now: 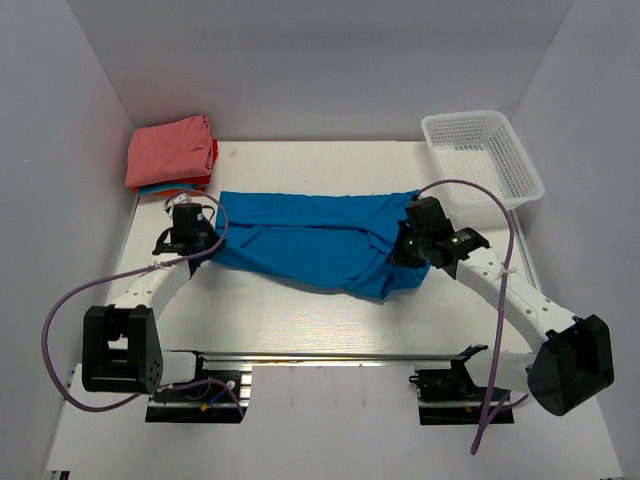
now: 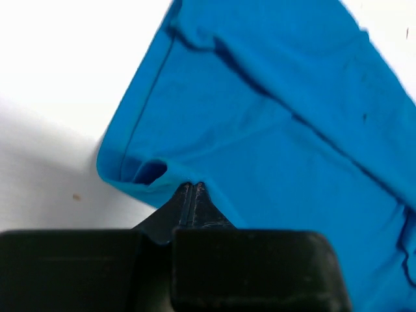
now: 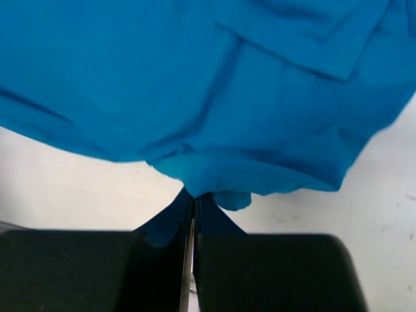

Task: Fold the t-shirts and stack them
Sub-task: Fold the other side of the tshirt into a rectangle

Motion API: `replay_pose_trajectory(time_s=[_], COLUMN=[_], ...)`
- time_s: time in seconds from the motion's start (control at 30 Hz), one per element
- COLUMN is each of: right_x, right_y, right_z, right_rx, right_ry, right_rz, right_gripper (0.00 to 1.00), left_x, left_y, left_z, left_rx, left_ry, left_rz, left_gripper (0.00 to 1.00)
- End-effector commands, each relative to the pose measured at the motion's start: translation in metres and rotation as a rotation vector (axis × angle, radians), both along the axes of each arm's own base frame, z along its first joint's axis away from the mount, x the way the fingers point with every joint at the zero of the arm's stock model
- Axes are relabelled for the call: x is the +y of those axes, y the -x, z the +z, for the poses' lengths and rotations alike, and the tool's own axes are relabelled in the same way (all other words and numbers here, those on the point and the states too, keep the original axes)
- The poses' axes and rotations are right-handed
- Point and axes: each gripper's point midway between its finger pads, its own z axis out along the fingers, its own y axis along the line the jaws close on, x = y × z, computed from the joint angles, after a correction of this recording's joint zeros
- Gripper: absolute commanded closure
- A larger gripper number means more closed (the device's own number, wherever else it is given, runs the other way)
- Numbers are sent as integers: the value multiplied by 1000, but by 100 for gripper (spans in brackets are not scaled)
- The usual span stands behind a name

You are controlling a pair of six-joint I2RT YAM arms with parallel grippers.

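Observation:
The bright blue t-shirt hangs stretched between my two grippers above the middle of the table. My left gripper is shut on its left edge; in the left wrist view the jaws pinch a folded hem of the blue t-shirt. My right gripper is shut on its right edge; in the right wrist view the jaws clamp the cloth's rim, and the blue t-shirt fills the upper view. A stack of folded shirts, salmon-pink on top with blue and orange-red edges below, lies at the back left.
A white plastic mesh basket stands at the back right corner. White walls close in the table on the left, right and back. The arm bases and their purple cables sit at the near edge.

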Motion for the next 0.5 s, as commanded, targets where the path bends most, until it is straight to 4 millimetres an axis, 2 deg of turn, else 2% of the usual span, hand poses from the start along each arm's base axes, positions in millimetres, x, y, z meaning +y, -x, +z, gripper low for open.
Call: replay_pose_trajectory(time_s=[0.0, 0.1, 0.17, 0.3, 0.47], right_x=[15, 17, 20, 6, -8], right_y=[-34, -50, -62, -84, -102], right_z=[32, 34, 41, 43, 47], right_rx=[-95, -94, -123, -142, -167], right_ry=[-90, -111, -155, -132, -116], right_rz=[23, 22, 25, -26, -61], right_gripper=[100, 100, 100, 100, 100], left_x=[12, 18, 21, 28, 28], left_y=[-24, -39, -45, -61, -76], left_z=[23, 29, 24, 25, 23], left_rx=[-76, -84, -68, -64, -66], left_ry=[-31, -45, -56, -71, -58], left_rz=[60, 86, 96, 121, 116], left_gripper=[100, 100, 100, 100, 100])
